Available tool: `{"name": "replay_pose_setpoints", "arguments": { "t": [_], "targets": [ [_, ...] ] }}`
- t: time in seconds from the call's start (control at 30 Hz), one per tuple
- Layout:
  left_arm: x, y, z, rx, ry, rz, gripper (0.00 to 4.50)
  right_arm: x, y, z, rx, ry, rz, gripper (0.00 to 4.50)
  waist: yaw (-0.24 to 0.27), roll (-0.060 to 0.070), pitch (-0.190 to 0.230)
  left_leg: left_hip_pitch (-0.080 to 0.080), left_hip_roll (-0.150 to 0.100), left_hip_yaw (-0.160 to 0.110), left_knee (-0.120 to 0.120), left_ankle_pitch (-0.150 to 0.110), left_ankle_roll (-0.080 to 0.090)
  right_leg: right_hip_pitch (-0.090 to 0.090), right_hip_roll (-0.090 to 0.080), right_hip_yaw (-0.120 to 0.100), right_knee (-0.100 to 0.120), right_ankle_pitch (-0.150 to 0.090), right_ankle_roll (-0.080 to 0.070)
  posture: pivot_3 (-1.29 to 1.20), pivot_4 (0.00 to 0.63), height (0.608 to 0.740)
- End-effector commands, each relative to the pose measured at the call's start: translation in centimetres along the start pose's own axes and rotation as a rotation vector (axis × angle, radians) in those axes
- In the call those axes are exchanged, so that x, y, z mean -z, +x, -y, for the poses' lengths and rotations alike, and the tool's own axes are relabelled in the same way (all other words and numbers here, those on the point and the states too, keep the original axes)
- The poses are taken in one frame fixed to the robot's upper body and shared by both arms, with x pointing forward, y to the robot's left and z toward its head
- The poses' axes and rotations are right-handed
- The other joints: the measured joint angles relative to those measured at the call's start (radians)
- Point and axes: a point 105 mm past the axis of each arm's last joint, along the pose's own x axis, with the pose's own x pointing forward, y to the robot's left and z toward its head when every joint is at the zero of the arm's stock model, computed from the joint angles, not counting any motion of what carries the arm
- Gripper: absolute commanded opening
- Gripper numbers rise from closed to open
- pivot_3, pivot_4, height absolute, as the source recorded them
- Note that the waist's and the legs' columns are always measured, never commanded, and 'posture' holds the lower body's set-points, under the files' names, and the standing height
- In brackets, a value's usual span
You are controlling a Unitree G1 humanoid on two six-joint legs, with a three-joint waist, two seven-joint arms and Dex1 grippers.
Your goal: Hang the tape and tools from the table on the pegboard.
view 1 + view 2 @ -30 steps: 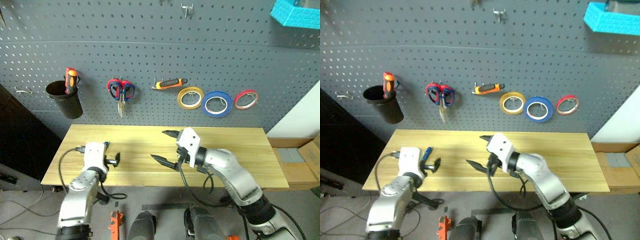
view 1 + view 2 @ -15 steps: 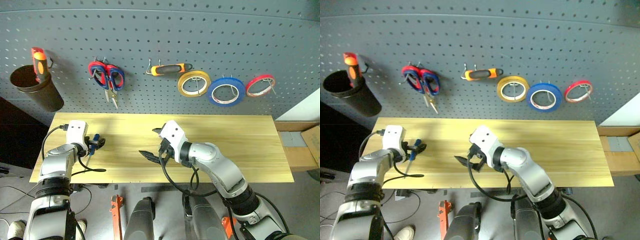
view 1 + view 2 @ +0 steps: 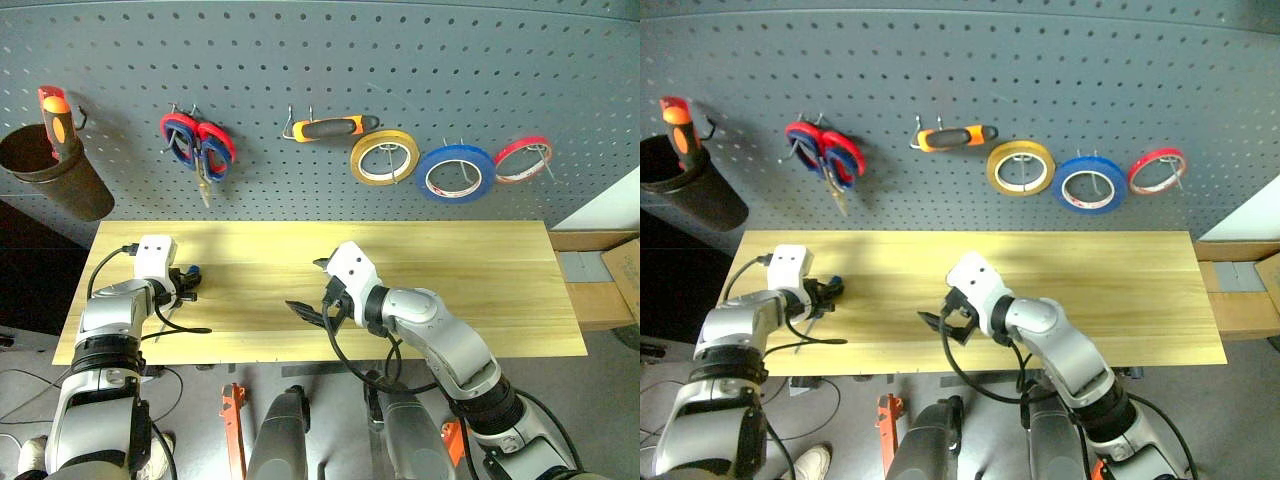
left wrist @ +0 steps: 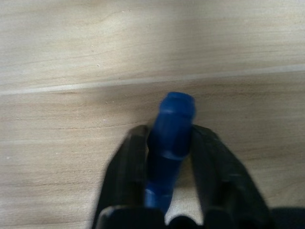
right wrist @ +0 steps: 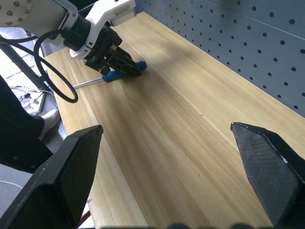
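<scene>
The small blue-handled screwdriver [image 4: 172,125] lies on the table [image 3: 480,290] near its left end. My left gripper [image 4: 167,138] is shut on its handle, and the metal shaft [image 5: 88,83] sticks out behind along the wood. My right gripper [image 3: 309,288] hovers open and empty over the table's middle front. On the pegboard [image 3: 300,60] hang the blue tape [image 3: 454,174] and the tool [image 3: 328,128] with an orange-and-black handle.
Also on the pegboard are a yellow roll [image 3: 384,158], a thin red roll [image 3: 522,160], red-and-blue-handled scissors [image 3: 198,146] and a black cup [image 3: 48,185] holding an orange-handled tool. A black cable [image 3: 185,328] loops by my left wrist.
My left gripper reached forward to the screwdriver and closed on its blue handle. The camera tipped down, shifting the whole view. My right gripper stayed open and moved lower.
</scene>
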Motion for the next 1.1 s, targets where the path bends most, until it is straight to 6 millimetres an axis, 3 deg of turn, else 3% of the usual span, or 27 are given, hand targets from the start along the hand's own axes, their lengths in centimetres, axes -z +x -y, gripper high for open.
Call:
{"name": "replay_pose_setpoints", "arguments": {
  "t": [0.03, 0.17, 0.2, 0.37, 0.47, 0.53, 0.7, 0.8, 1.0, 1.1],
  "targets": [
    [-0.5, -0.5, -0.1, -0.013, 0.028, 0.015, 0.76, -1.3, -0.1, 0.2, 0.001, -0.025, 0.057, 4.50, 0.000, 0.000, 0.000, 0.000, 0.000, 0.000, 0.000, 0.000, 0.000, 0.000, 0.000, 0.000, 0.000, 0.000, 0.000, -0.01, 0.365, 0.740],
    [-0.9, -1.0, 0.8, 0.003, 0.090, 0.058, 0.76, -1.5, -0.5, 0.4, -0.010, -0.013, 0.077, 4.50, 0.001, -0.002, -0.002, -0.001, 0.000, 0.000, -0.001, 0.000, -0.002, 0.000, 0.000, 0.000, -0.001, 0.000, 0.000, 0.01, 0.328, 0.740],
    [-1.0, -1.5, 1.8, 0.016, 0.178, 0.088, 0.76, -1.8, -1.1, 0.4, -0.029, 0.002, 0.104, 4.50, 0.001, -0.004, -0.003, -0.001, 0.000, -0.001, -0.001, 0.002, -0.006, 0.000, -0.001, 0.000, -0.001, 0.000, 0.000, 0.02, 0.316, 0.740],
    [-2.7, -6.4, 6.7, -0.051, 0.463, 0.358, 0.76, -3.3, -4.9, -0.2, -0.140, 0.086, 0.257, 4.50, 0.009, -0.007, -0.019, -0.004, 0.001, -0.002, -0.003, 0.000, -0.013, -0.001, -0.002, 0.003, -0.006, 0.000, 0.000, 0.05, 0.223, 0.740],
    [-3.1, -8.3, 7.9, -0.120, 0.523, 0.448, 0.76, -3.5, -6.0, 0.0, -0.163, 0.102, 0.288, 4.50, 0.024, -0.013, -0.041, -0.005, 0.001, -0.002, -0.003, 0.000, -0.014, -0.002, -0.002, 0.002, -0.008, 0.000, 0.000, 0.07, 0.180, 0.740],
    [-4.7, -10.2, 8.5, -0.209, 0.559, 0.557, 0.76, -4.0, -6.4, 0.4, -0.159, 0.113, 0.314, 4.50, 0.031, -0.012, -0.067, -0.004, 0.001, -0.002, -0.002, 0.000, -0.015, -0.001, -0.002, 0.002, -0.007, 0.000, 0.000, 0.09, 0.145, 0.740],
    [-12.5, -16.3, 7.4, -0.502, 0.676, 0.906, 0.76, -6.8, -5.7, 1.2, -0.125, 0.122, 0.426, 4.50, 0.044, -0.013, -0.112, 0.000, 0.000, 0.001, -0.002, 0.003, -0.014, 0.004, 0.001, 0.000, -0.006, 0.004, 0.000, 0.13, 0.095, 0.740],
    [-16.8, -18.6, 6.1, -0.620, 0.710, 1.048, 0.76, -8.6, -4.4, 1.4, -0.113, 0.114, 0.484, 4.50, 0.051, -0.017, -0.132, 0.002, 0.000, 0.002, -0.002, 0.012, -0.017, 0.005, 0.007, -0.004, -0.006, 0.012, -0.005, 0.14, 0.074, 0.740],
    [-23.1, -19.7, 3.6, -0.691, 0.662, 1.171, 0.76, -10.8, -2.6, 2.1, -0.077, 0.072, 0.551, 4.50, 0.057, -0.014, -0.170, 0.021, 0.003, -0.001, -0.005, 0.020, -0.013, 0.022, 0.017, -0.010, -0.007, 0.015, -0.004, 0.14, 0.057, 0.740],
    [-24.8, -19.4, 2.5, -0.692, 0.613, 1.183, 0.76, -11.3, -2.2, 2.5, -0.053, 0.053, 0.566, 4.50, 0.059, -0.016, -0.184, 0.021, 0.003, -0.001, -0.004, 0.021, -0.011, 0.023, 0.017, -0.010, -0.006, 0.016, -0.005, 0.13, 0.058, 0.740]
  ]
}}
